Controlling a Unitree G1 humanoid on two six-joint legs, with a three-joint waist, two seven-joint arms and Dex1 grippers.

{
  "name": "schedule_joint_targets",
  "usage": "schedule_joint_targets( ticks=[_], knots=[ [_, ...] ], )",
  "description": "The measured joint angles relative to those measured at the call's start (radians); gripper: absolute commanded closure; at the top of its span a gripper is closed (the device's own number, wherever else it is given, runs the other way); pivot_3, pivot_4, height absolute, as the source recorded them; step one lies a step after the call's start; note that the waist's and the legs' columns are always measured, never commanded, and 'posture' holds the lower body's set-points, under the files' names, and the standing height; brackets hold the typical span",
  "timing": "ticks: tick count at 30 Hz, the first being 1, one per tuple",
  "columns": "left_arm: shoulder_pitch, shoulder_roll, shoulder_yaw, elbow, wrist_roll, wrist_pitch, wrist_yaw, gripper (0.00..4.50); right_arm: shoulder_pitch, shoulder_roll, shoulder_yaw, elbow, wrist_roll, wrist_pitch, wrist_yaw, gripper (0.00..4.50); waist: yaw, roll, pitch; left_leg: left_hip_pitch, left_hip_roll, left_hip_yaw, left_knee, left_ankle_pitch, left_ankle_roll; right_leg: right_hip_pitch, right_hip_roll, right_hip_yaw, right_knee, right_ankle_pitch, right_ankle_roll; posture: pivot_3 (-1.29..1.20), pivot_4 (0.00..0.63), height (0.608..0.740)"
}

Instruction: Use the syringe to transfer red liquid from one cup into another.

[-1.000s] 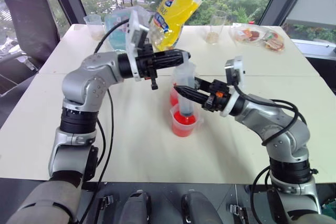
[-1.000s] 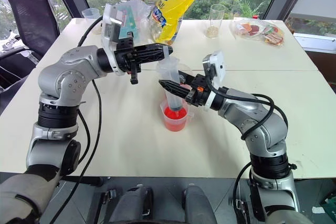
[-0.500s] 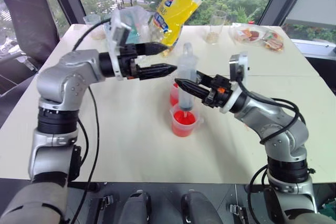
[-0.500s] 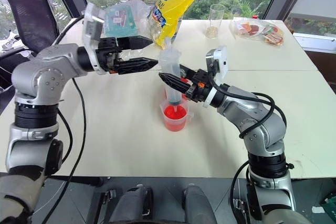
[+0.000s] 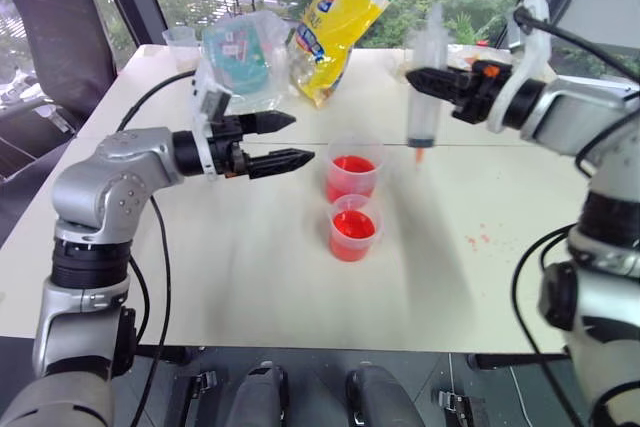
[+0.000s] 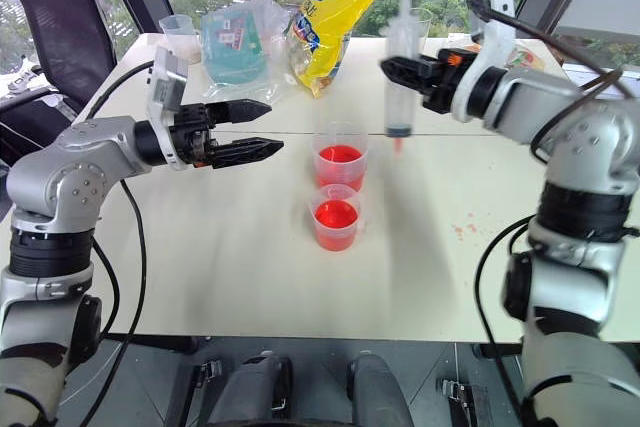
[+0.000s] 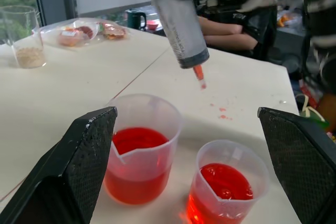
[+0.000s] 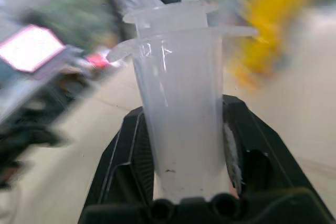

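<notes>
Two clear cups of red liquid stand mid-table, the taller cup (image 5: 352, 169) behind the smaller cup (image 5: 352, 230). The syringe (image 5: 425, 87) hangs upright above and to the right of them, its orange tip (image 7: 198, 72) pointing down. My right gripper (image 5: 422, 78) is shut on its barrel (image 8: 178, 103). A red drop clings to the tip. My left gripper (image 5: 302, 137) is open and empty, level, left of the cups and pointing at them.
Red drops (image 5: 478, 239) spot the table right of the cups. At the back are a yellow snack bag (image 5: 335, 17), a teal packet in a clear bag (image 5: 240, 47), a tumbler with beige contents (image 7: 23, 35) and wrapped food (image 7: 84, 30).
My right gripper lifted the syringe out of the smaller cup, up and to the right. My left gripper opened, let go of the plunger and drew back to the left.
</notes>
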Motion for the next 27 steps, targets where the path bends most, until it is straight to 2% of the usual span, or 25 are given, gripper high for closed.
schedule_joint_targets(
  ticks=[3,7,11,15,21,24,27],
  knots=[
    [0.010,-0.006,-0.001,-0.013,0.000,0.000,0.014,0.08,-0.002,-0.064,0.142,0.129,-0.108,0.057,0.039,3.12,-0.005,0.000,0.000,-0.003,0.000,0.001,0.000,-0.001,0.001,-0.002,0.000,0.001,0.000,0.000,0.000,0.00,0.150,0.740],
    [0.023,-0.011,-0.001,-0.040,-0.003,0.000,0.023,0.08,0.002,-0.078,0.275,0.275,-0.228,0.051,0.104,3.12,-0.008,0.000,0.000,-0.004,0.000,0.001,0.000,0.000,0.001,-0.005,0.001,0.001,0.000,0.000,0.000,0.00,0.150,0.740],
    [0.041,-0.011,0.000,-0.060,-0.013,0.003,0.041,0.08,0.002,-0.057,0.340,0.419,-0.332,0.000,0.145,3.12,-0.006,0.000,0.000,-0.004,0.000,0.001,0.001,0.000,0.001,-0.005,0.001,0.001,0.000,0.000,0.000,0.00,0.150,0.740],
    [0.060,-0.011,0.001,-0.089,-0.025,0.015,0.061,0.08,-0.011,-0.027,0.351,0.514,-0.403,-0.053,0.191,3.12,-0.006,0.000,0.000,-0.004,0.000,0.001,0.001,0.000,0.001,-0.004,0.001,0.001,0.000,0.000,0.000,0.00,0.150,0.740],
    [0.073,-0.010,0.001,-0.115,-0.036,0.021,0.082,0.00,-0.018,0.005,0.350,0.590,-0.476,-0.096,0.240,0.13,-0.005,0.000,0.000,-0.004,0.000,0.001,0.002,0.000,0.000,-0.003,0.001,0.001,0.001,0.000,0.000,0.00,0.150,0.740],
    [0.080,-0.005,0.000,-0.123,-0.044,0.025,0.083,0.00,-0.020,0.005,0.343,0.584,-0.487,-0.096,0.267,0.05,-0.004,0.000,0.000,-0.004,0.000,0.001,0.002,0.000,0.000,-0.003,0.001,0.001,0.001,0.000,0.000,0.00,0.150,0.740],
    [0.093,0.010,0.001,-0.135,-0.048,0.034,0.083,0.00,-0.015,-0.041,0.339,0.470,-0.480,-0.073,0.334,0.05,-0.003,0.001,0.001,-0.004,0.000,0.001,0.001,0.000,0.001,-0.004,0.001,0.001,0.001,0.000,0.000,0.00,0.150,0.740]
  ],
)
